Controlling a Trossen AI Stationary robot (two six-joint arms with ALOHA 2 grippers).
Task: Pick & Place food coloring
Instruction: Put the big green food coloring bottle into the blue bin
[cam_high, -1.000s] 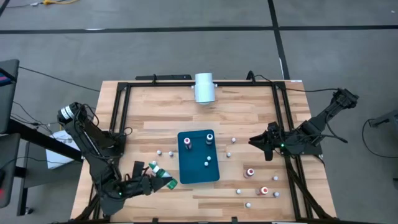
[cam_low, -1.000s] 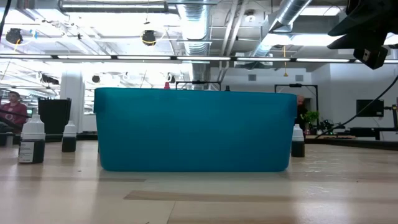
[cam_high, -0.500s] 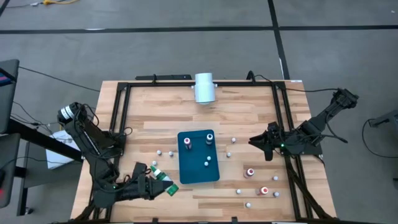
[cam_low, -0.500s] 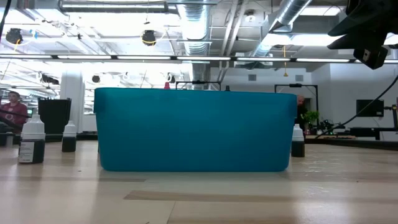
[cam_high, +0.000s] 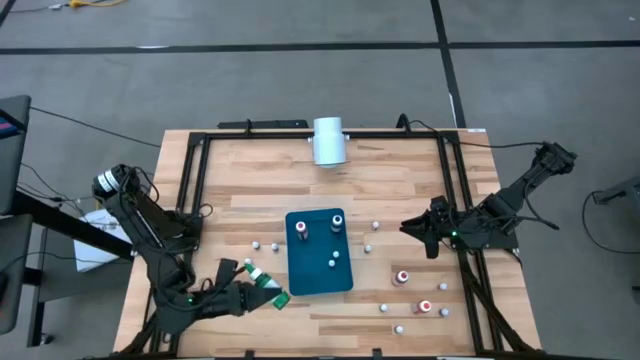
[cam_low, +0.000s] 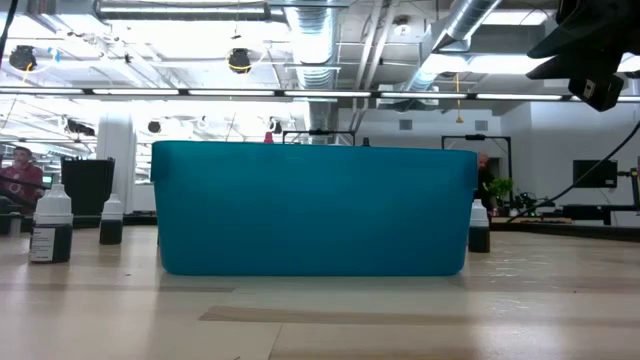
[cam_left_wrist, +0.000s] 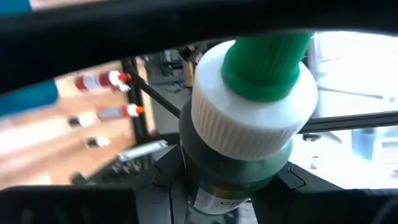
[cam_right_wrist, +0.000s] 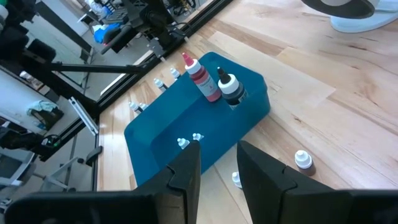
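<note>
A green-capped bottle (cam_left_wrist: 245, 118) is clamped in the left gripper (cam_high: 262, 293), just beside the blue tray (cam_high: 318, 283). Gripped low, it could tip and be dropped. The right gripper (cam_right_wrist: 217, 163), slightly apart and empty, is parked at the table's right edge.

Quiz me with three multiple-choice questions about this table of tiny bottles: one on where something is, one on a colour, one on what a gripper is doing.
1. Where does the large white cylinder stand?
A. at the table's far edge, beyond the teal tray
B. inside the tray
C. under the right gripper

2. What colour is the tip of the bottle in the left gripper?
A. red
B. green
C. yellow

3. What is the left gripper doing?
A. hanging empty over the tray
B. gripping the cylinder
C. holding a food coloring bottle

Answers: 1 A, the high view shows it by the far frame rail. 2 B, the left wrist view shows a green tip above a white cap. 3 C, the bottle sits between its fingers.
</note>
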